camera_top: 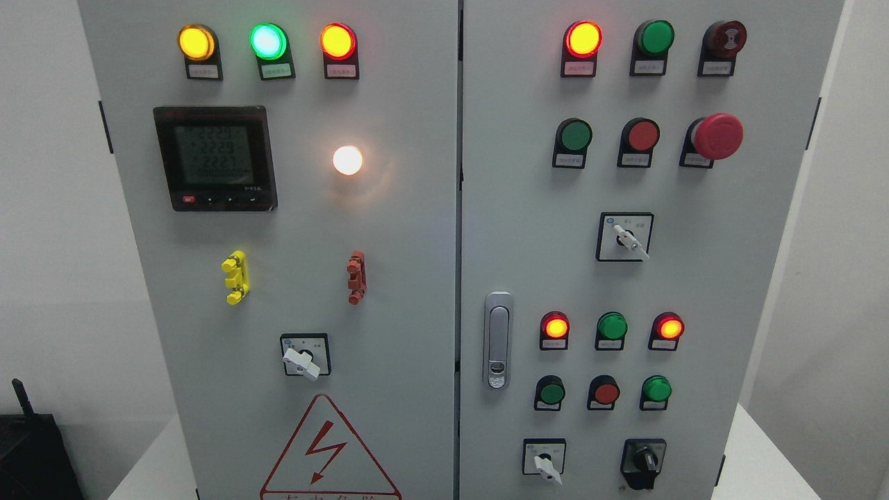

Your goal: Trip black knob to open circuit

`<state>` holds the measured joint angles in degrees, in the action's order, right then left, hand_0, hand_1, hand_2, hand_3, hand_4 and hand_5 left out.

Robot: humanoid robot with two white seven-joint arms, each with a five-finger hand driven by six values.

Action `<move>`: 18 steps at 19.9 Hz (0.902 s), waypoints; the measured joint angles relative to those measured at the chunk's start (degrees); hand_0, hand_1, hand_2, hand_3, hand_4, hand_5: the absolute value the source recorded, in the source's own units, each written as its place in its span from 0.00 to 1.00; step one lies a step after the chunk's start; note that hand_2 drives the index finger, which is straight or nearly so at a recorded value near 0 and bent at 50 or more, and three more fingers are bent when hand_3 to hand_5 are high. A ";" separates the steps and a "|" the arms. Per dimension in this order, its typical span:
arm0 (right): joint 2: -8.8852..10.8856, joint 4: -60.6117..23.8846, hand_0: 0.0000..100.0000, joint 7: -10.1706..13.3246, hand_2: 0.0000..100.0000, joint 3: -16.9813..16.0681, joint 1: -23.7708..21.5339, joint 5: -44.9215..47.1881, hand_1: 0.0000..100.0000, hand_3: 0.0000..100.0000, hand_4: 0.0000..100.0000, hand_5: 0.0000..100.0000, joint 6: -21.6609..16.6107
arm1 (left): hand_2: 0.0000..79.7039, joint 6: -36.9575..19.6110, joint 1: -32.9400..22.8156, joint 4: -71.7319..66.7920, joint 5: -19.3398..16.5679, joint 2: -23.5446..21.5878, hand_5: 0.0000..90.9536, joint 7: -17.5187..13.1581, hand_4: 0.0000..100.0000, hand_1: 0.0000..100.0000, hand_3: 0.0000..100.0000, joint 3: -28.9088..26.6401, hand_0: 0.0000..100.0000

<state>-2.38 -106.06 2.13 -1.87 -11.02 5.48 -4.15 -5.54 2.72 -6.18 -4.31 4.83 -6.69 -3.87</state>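
The black knob (644,462) is a rotary switch on a black square base. It sits at the bottom right of the grey cabinet's right door (701,278). Its handle stands roughly upright, pointing slightly left of vertical. Neither of my hands nor either arm shows in the head view.
A white rotary switch (545,464) sits left of the black knob, with another (630,239) higher up and a third (301,361) on the left door. Round buttons and lit lamps cover both doors. A red mushroom stop button (717,136) protrudes at upper right. A door latch (497,340) sits beside the centre seam.
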 measured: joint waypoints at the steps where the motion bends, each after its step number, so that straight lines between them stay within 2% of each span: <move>1: -0.10 -0.26 0.00 0.00 0.04 0.17 0.29 0.01 0.00 1.00 1.00 1.00 0.24 | 0.00 0.00 0.00 0.00 0.00 0.00 0.00 0.00 0.00 0.39 0.00 0.00 0.12; 18: -1.11 -1.49 0.00 -0.15 0.05 1.50 3.10 0.03 0.00 1.00 1.00 1.00 1.22 | 0.00 -0.01 0.00 0.00 0.00 0.00 0.00 0.00 0.00 0.39 0.00 0.00 0.12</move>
<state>-3.49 -107.55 1.98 -0.37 -7.93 5.51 -2.94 -5.55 2.72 -6.18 -4.31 4.83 -6.69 -3.87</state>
